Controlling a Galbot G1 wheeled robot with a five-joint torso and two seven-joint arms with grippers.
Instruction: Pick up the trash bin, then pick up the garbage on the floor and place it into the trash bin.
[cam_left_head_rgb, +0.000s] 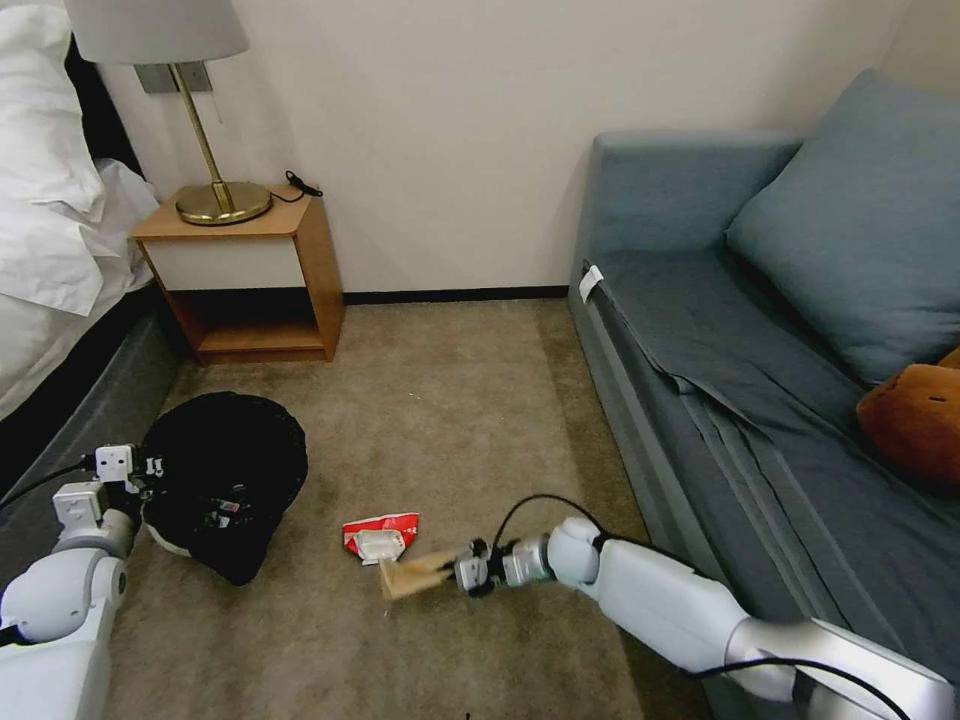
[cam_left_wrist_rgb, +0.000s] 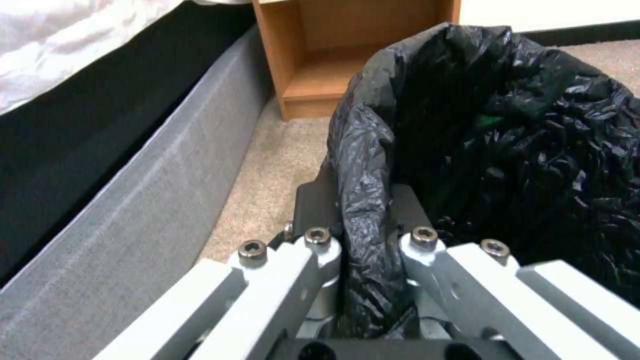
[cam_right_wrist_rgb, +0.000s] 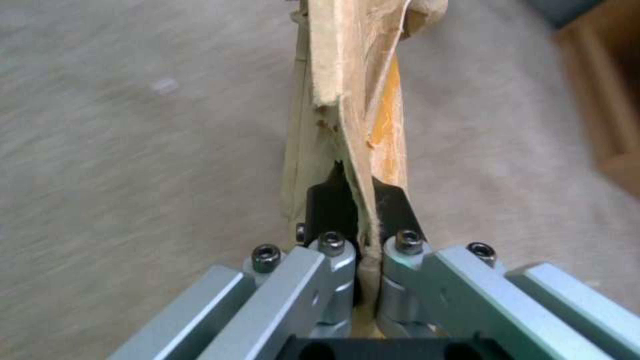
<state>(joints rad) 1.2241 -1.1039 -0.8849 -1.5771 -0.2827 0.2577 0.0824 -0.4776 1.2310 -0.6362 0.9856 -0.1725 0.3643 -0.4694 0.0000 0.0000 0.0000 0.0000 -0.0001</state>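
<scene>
Left gripper (cam_left_wrist_rgb: 363, 220) fingers clamp the round black-bagged trash bin (cam_left_head_rgb: 225, 480) rim, at 9 o'clock. Right gripper (cam_right_wrist_rgb: 357, 200) fingers pinch the long yellow-brown wrapper (cam_left_head_rgb: 412, 575), 4 o'clock of the red-and-white wrapper (cam_left_head_rgb: 380, 533).

You have open carpet (cam_left_head_rgb: 450, 400) between the nightstand (cam_left_head_rgb: 250, 270) and the sofa (cam_left_head_rgb: 700, 400). The bed base (cam_left_head_rgb: 70, 420) closes the left side. The red-and-white wrapper (cam_left_head_rgb: 380, 535) lies mid-floor beside the trash bin (cam_left_head_rgb: 225, 480).

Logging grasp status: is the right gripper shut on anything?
Shut on the brown paper wrapper: the right gripper's jaws pinch its end, and it sticks out past them above the carpet.
</scene>
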